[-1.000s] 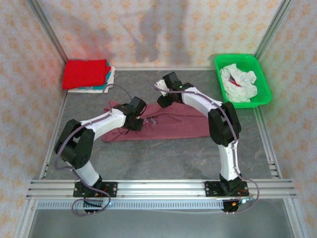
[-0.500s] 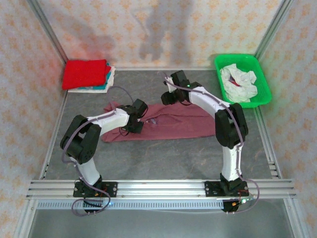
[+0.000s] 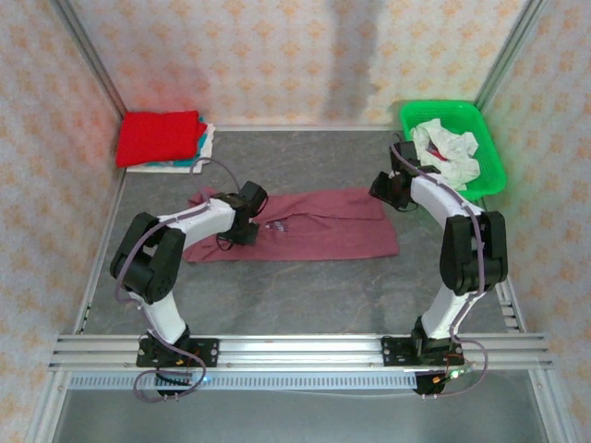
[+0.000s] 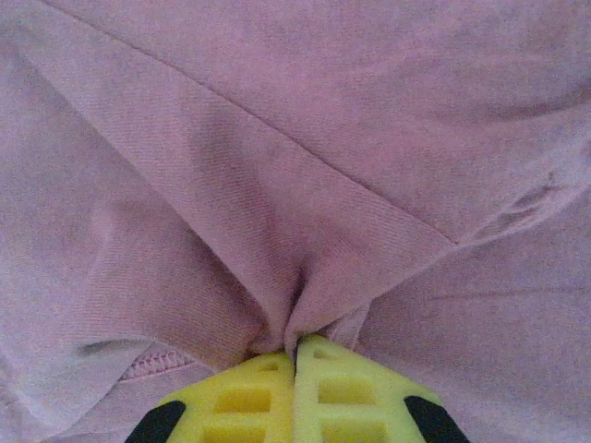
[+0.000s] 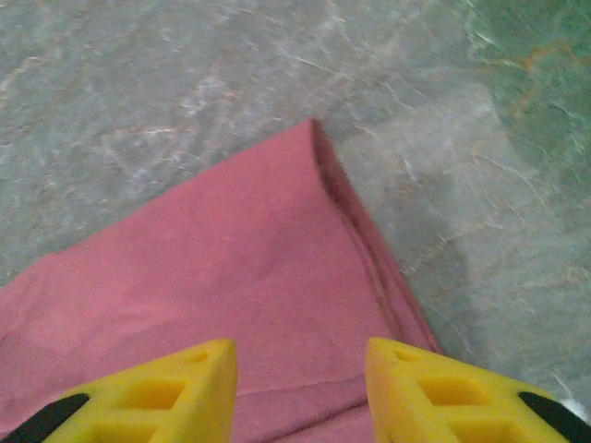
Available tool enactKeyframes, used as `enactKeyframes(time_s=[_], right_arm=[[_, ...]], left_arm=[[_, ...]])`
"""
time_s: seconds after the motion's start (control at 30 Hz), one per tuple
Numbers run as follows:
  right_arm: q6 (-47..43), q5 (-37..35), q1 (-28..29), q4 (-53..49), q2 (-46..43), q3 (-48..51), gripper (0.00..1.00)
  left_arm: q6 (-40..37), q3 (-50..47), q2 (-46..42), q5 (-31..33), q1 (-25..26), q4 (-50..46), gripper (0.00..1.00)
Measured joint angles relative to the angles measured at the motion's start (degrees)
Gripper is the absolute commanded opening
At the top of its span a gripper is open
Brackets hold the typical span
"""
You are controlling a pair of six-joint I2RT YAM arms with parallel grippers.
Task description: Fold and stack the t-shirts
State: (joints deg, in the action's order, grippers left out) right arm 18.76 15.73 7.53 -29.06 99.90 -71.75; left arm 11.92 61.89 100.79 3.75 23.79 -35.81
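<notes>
Top view: a fixed camera, high at my back, looks down and forward across the whole table (image 3: pixel 323 277). Left wrist view: looks along my left gripper (image 4: pixel 295 346), very close to the maroon t-shirt (image 4: pixel 277 185). Right wrist view: looks past my right gripper (image 5: pixel 297 360), less close, at that shirt's corner ahead. All three views share the shirt.

The maroon t-shirt (image 3: pixel 314 226) lies stretched out flat.
Your left gripper (image 3: pixel 238 231) sits on one end, right gripper (image 3: pixel 380 192) at the other, beside the green basket (image 3: pixel 495 171).
</notes>
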Motion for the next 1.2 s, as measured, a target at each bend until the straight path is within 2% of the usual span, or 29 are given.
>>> enactKeyframes(time_s=[0.33,0.87,1.1,1.2], right_arm=[[2.2,-0.2,-0.4,0.2,1.0,1.8,0.34],[2.2,4.2,-0.8,2.6,6.3,5.3,0.29],[2.4,5.1,-0.8,5.0,6.7,5.6,0.18],[2.5,5.1,-0.8,5.1,6.8,5.6,0.18]], left_arm=[[0.0,0.0,0.0,0.2,-1.7,0.0,0.02],[0.0,0.0,0.5,0.1,-1.7,0.1,0.02],[0.0,0.0,0.5,-0.1,-1.7,0.1,0.01],[0.0,0.0,0.5,-0.1,-1.7,0.1,0.01]])
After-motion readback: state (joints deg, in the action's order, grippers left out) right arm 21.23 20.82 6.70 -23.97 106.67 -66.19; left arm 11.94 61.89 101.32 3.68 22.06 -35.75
